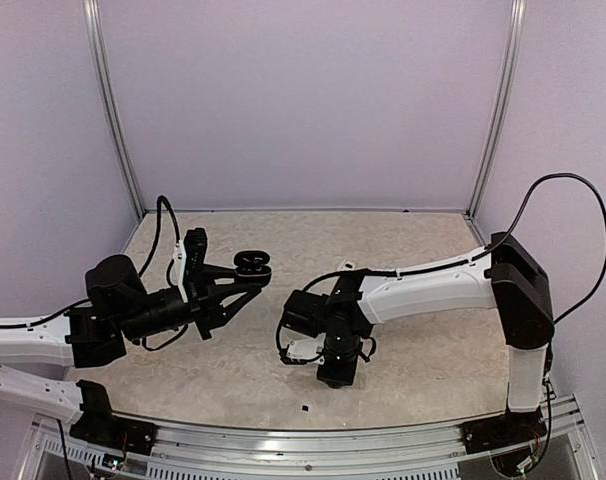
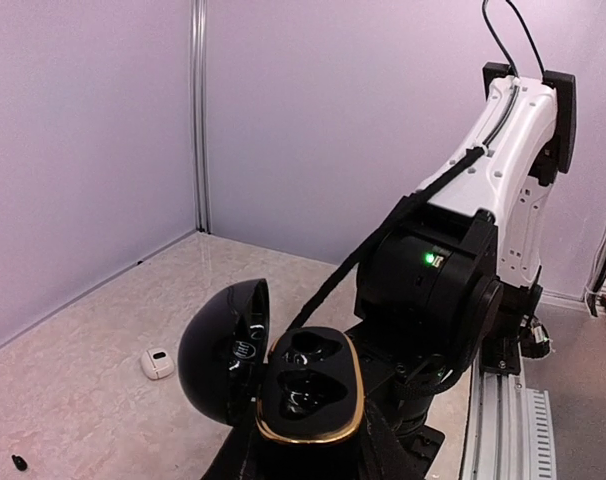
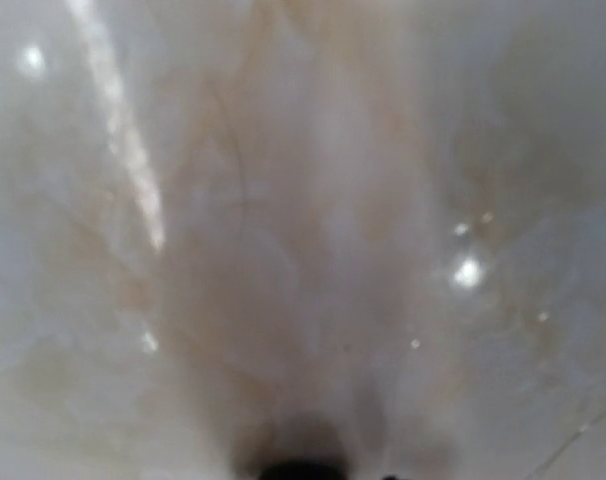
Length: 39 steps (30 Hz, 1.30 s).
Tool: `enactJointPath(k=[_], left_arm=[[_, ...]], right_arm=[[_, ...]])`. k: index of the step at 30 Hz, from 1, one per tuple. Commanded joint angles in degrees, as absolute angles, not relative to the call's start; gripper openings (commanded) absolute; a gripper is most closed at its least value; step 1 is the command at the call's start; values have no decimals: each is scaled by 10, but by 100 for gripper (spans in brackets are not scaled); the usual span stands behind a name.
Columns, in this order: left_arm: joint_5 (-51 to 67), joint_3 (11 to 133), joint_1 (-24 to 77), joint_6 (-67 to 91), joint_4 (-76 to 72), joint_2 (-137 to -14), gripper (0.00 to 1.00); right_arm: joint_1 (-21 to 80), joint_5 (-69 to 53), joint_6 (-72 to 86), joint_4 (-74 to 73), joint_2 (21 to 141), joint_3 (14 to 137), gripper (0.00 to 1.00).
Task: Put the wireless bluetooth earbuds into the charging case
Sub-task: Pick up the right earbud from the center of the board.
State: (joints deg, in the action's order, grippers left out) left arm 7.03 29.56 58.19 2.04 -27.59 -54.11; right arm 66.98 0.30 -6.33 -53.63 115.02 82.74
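left gripper (image 1: 247, 277) pinches charging case (image 2: 308, 390) aloft, lid open, wells exposed for loading | right gripper (image 1: 337, 372) nose-down at table (image 1: 423, 350), probably hunting a bud, grip unreadable | small white boxy object lies apart

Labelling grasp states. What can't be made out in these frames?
Right gripper: top view, its wrist covers the jaws; open or holding, unknowable.
Right wrist view: blurred table; only a dark blob at bottom edge.
Charging case sockets: left wrist view, glossy black; filled or empty unclear.
Black speck: too small to identify.
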Motion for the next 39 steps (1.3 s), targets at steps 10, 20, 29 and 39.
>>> enactJointPath(k=[10,20,29,39], left_arm=[[65,295,578,23,-283,-523,11],[67,295,578,23,-283,-526,11],[66,295,578,23,-281,-525,11],[61,298,577,27,-287,-527,11]], right_arm=[[679,22,-57,-579,1184,862,31],[685,15,-56,-573,1192,866,31],[685,12,-59,-566,1191,858,27],[681,25,-56,-541,1163,844,17]])
